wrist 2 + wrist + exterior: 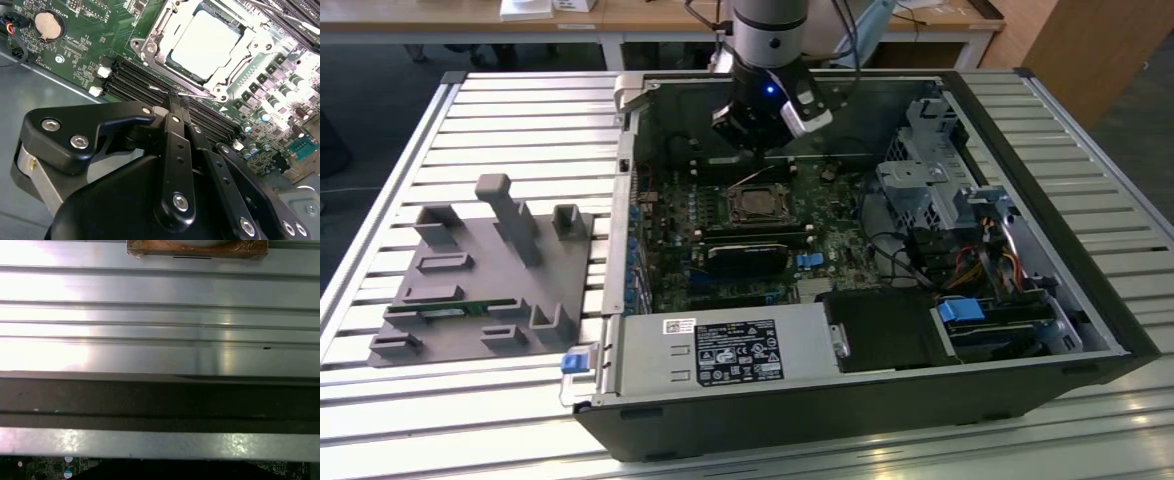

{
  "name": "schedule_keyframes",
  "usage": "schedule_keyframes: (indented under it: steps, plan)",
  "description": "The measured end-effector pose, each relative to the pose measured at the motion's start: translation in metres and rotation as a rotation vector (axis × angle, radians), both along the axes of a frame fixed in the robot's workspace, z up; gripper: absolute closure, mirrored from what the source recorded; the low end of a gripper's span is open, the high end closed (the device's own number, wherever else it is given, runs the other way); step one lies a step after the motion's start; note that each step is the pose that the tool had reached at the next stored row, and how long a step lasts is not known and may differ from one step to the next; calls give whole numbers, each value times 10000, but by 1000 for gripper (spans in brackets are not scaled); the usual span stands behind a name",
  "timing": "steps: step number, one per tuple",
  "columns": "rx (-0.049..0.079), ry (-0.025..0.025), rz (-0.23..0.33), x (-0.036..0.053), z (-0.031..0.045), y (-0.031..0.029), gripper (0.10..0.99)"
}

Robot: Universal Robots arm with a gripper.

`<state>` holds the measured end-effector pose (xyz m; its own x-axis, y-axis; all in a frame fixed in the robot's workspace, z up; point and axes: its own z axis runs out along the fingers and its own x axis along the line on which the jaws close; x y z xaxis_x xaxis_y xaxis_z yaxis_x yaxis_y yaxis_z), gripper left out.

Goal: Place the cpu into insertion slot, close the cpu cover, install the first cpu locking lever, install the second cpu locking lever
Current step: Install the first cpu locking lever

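Single-arm station at the locking-lever stage. In the second wrist view the cpu [205,42], a small flat square chip with a pale silver-grey metal top, lies seated in the insertion slot [169,59], a square black socket on the green circuit board [90,55]. The cpu cover [239,67], a thin silvery metal frame with a square window, appears folded down around it. The black gripper [179,98] has its fingers [172,115] drawn together with no visible gap. Their tips meet a thin silvery wire locking lever [200,94] along the slot's nearest side; whether the wire is pinched or merely pressed cannot be told. The chip is judged light, rigid and fragile on its underside, so best handled by its edges. The lever is likely stiff, springy and slippery, and best taken near its free end. The exterior view adds the black open computer case [854,400] lying on the slatted aluminium desk [520,120], with a grey moulded fixture tray [480,290] toward the exterior view's left. The first wrist view offers the desk slats and a case wall, with no detail of the slot.
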<state>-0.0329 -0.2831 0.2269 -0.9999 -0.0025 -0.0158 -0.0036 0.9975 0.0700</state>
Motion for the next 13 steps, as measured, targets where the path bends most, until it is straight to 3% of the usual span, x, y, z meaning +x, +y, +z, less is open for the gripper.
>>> schedule_keyframes:
  steps: [13]
  plan:
    - [1,17,-1,65,-53,1,980]
